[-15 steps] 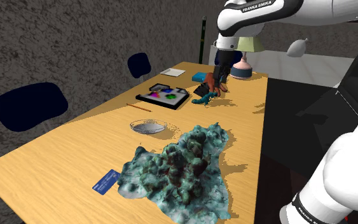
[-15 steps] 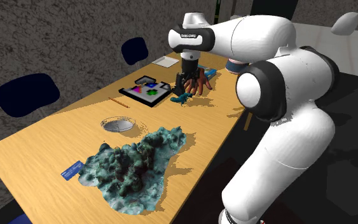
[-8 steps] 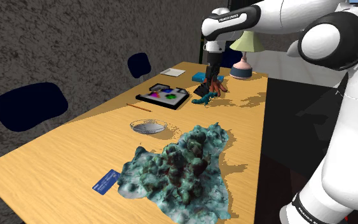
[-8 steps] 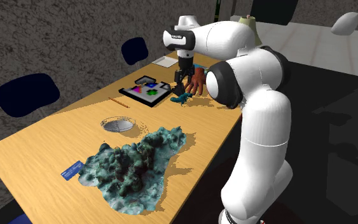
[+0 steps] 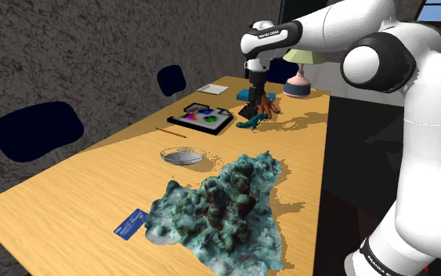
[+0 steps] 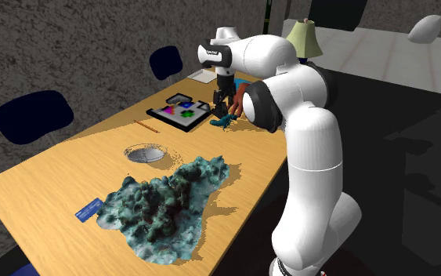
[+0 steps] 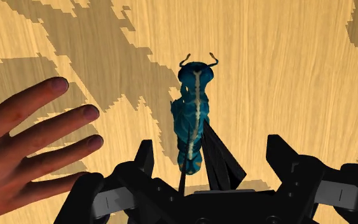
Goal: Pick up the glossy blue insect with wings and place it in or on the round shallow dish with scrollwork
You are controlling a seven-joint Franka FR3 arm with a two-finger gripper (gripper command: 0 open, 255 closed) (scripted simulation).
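Bench (image 5: 93,168) of pale wood stretches away from the stand, with dark blue chairs (image 5: 34,129) on its far side against a rough grey wall. The white arm (image 5: 344,23) arches over its far end and points straight down. A craggy teal lump (image 5: 226,208) sprawls across the near part of the bench, a small blue card (image 5: 131,223) just beside it. Further along sits a black tray (image 5: 201,118) bearing coloured shapes. Between the tray and the lump rests the round shallow dish (image 5: 182,156), well apart from the arm's tip. A reddish model hand (image 7: 25,146) lies flat with its digits spread. Just beside it, the glossy blue insect (image 7: 192,111) lies on the bench, dark wings folded at its rear, feelers pointing away from the wrist. The jaws hang above it, spread wide, one on each side of its tail end and touching neither side.
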